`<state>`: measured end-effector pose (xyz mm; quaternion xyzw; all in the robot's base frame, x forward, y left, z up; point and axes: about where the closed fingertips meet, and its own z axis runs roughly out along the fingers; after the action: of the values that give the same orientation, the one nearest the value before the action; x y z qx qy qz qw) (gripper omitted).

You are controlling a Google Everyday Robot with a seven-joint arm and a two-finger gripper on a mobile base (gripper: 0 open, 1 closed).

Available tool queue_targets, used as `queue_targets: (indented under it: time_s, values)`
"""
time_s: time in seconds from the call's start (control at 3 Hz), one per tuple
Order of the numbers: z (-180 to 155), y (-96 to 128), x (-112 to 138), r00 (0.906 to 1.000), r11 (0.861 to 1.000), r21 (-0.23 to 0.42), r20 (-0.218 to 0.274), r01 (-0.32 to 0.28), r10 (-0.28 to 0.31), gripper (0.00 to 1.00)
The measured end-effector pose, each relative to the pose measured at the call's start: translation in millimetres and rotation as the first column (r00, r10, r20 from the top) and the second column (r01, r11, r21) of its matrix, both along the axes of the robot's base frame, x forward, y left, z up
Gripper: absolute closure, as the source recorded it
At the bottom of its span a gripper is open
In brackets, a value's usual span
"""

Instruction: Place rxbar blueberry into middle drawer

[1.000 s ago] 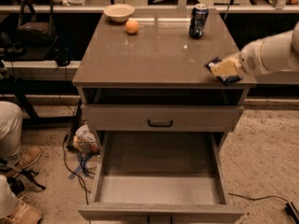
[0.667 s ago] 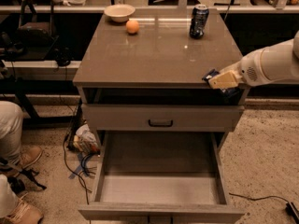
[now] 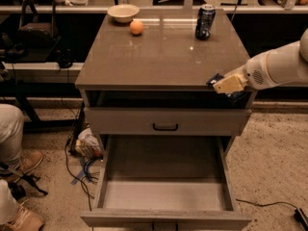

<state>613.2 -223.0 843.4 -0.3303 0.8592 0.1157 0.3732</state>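
Presently the gripper (image 3: 225, 84) hangs at the front right corner of the cabinet top (image 3: 163, 57), about four o'clock from the top's centre, with the pale arm reaching in from three o'clock. Its fingers are clamped on the rxbar blueberry (image 3: 215, 79), of which only dark slivers of wrapper show at the tip and just below it. The bar is therefore off the surface and carried at the cabinet's edge, not lying on it. That position makes sense for the job: the middle drawer (image 3: 166, 195) stands pulled out at six o'clock, its bare floor open to the room, so the bar has to clear the front lip before it can go down. The closed upper drawer front (image 3: 166, 121), with its black handle (image 3: 165, 127), sits between the top and the open drawer. A descent straight down from here would likely meet the drawer's right wall, so I judge the next move needs to travel toward seven o'clock as well as downward. A drink can (image 3: 205, 22), an orange (image 3: 136, 27) and a bowl (image 3: 123, 12) sit along the far edge near twelve o'clock, well apart from the gripper.
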Motion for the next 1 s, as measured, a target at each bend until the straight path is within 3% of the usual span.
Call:
queue_targets:
  time_s: [0.33,0.67,1.0]
  values:
    - [-28.5,10.2,-22.9,0.9947,0.998,-0.003,-0.077,-0.069,0.068,1.0]
    - [-65.4,35.3,-60.7,0.9741,0.987,0.001,-0.158,-0.163,0.161,1.0]
    - [-119.0,59.4,-98.4,0.9438,0.979,0.022,-0.261,-0.205,0.203,1.0]
